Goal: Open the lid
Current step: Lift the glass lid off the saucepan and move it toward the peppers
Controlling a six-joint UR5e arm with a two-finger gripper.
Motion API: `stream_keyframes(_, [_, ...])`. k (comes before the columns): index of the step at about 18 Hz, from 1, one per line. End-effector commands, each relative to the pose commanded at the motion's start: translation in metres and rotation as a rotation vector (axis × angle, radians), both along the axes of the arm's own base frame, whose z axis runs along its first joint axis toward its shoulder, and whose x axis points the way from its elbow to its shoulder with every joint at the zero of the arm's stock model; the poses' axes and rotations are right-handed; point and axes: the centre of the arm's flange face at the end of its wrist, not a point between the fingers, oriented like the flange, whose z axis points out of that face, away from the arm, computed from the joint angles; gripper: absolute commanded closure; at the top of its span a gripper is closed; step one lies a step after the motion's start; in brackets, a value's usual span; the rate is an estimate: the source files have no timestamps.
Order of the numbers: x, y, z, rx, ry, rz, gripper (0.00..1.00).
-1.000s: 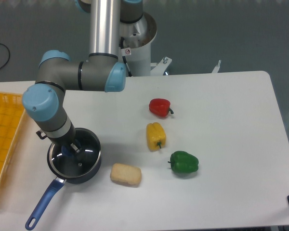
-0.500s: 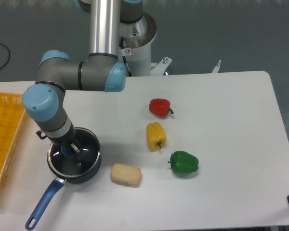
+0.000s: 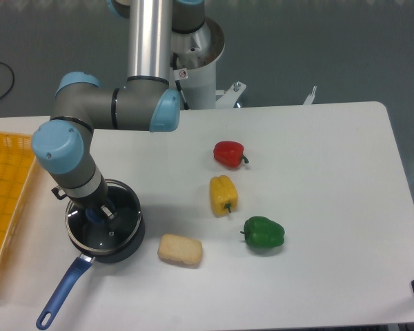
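since a second ago the lid has shifted a little up and to the left over the saucepan, its metal rim no longer matching the pan's dark wall, while the peppers and the rest of the table look unchanged. the gripper comes straight down from the arm's wrist onto the blue knob at the lid's centre, and the jaws appear closed on that knob, though the wrist hides most of the fingers. gripping at the centre makes sense: the knob is the only graspable part of the glass, and a central hold keeps the lid level as it rises. the lid seems just clear of the pan or barely resting on it; i cannot tell which. the pan's blue handle points toward the near edge, away from the arm. a pale sponge-like block lies just beside the pan, with a yellow pepper, a red pepper and a green pepper well apart to the right, and a yellow basket on the left. the lift looks begun, not finished.
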Motion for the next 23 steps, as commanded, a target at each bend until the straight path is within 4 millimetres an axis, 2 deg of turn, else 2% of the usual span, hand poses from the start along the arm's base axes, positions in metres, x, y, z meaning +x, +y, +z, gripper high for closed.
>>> stream_keyframes(9, [-0.001, -0.002, 0.006, 0.010, 0.000, -0.002, 0.41])
stream_keyframes(13, [-0.004, -0.006, 0.020, 0.028, 0.008, -0.003, 0.42])
stream_keyframes(18, [-0.027, -0.022, 0.040, 0.044, 0.020, 0.003, 0.43])
stream_keyframes(23, [-0.069, -0.045, 0.057, 0.041, 0.029, -0.017, 0.43])
